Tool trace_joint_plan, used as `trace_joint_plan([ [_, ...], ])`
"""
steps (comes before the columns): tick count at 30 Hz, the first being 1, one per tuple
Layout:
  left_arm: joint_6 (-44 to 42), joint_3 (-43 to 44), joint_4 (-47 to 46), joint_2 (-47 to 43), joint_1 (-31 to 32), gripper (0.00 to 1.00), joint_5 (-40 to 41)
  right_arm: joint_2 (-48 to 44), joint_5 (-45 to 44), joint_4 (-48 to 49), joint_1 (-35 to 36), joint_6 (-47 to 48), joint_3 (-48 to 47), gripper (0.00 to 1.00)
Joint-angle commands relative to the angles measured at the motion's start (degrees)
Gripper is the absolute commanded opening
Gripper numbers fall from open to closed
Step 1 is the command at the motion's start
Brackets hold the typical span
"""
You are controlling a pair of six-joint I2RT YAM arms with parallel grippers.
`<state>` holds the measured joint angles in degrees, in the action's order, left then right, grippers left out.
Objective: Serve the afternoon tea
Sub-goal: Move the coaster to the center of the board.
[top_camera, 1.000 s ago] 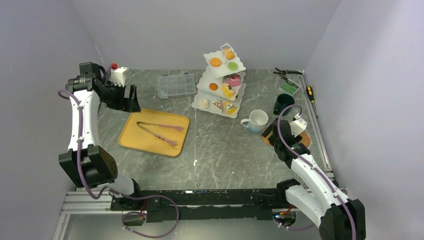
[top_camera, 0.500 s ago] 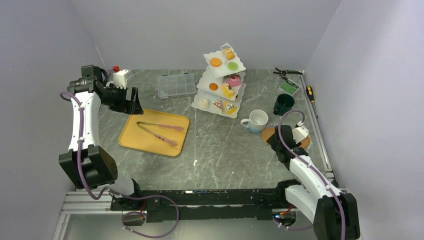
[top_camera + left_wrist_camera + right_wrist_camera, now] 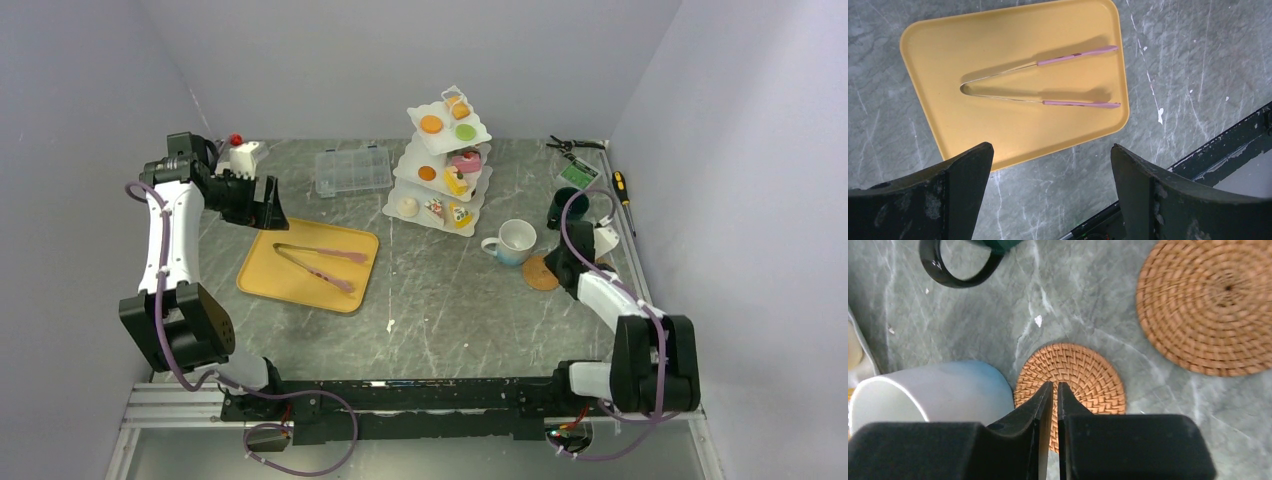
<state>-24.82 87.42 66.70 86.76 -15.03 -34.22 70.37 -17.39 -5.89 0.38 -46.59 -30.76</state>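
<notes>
**Overhead view, bottom to top.** Nearest my two bases, a wide band of grey marbled tabletop [image 3: 450, 320] runs from the yellow tray [image 3: 290, 285] at lower left to my right arm at lower right.

**Right wrist view.** My right jaws [image 3: 1054, 386] are clenched to a thin slit, with nothing between them that I can make out. Their tips lie over the small cork coaster [image 3: 1093, 385], which sits flat at frame centre; I cannot tell whether they touch it. The white mug [image 3: 933, 390] stands just beside that coaster's left edge. A larger coaster [image 3: 1213, 305] lies at upper right, with a strip of tabletop between the two. The handle of the dark-green mug [image 3: 960, 267] shows at the upper left edge, apart from both coasters.

**Left wrist view.** My left jaws [image 3: 1050, 150] are released and wide apart, with the tray's lower rim showing between them. The pink tongs [image 3: 1078, 104] lie spread inside the tray, their tips near its right rim but within it.

**Overhead view, far half.** The three-tier stand [image 3: 445, 165] stands at upper centre with pastries [image 3: 431, 124] on every tier. A gap of tabletop separates its base from the white mug. The clear compartment box [image 3: 352, 170] lies to the stand's left, apart from it. Pliers [image 3: 572, 146] and a screwdriver [image 3: 622, 186] lie along the far right edge.
</notes>
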Motion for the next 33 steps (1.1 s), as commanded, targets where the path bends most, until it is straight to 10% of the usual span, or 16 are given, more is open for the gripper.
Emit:
trace_joint_plan([
  [1,-1.63,1.73,-0.40,0.94,0.08,0.93,-1.65,5.39,4.97,3.54,-0.21,-1.67,-1.87,0.12],
  [14,-2.68,2.22,-0.30,-0.13,0.08,0.93,-1.25,5.20,11.00,2.83,1.20,-9.92,4.81,0.07],
  [25,-4.03,3.02,0.80,-1.46,0.09,0.93,-0.94,-6.58,2.70,-2.22,21.56,-27.11,13.40,0.05],
  [33,-4.08,2.69,0.88,-1.38,0.08,0.93,-1.15,8.23,0.93,3.98,36.66,-31.12,4.85,0.05],
])
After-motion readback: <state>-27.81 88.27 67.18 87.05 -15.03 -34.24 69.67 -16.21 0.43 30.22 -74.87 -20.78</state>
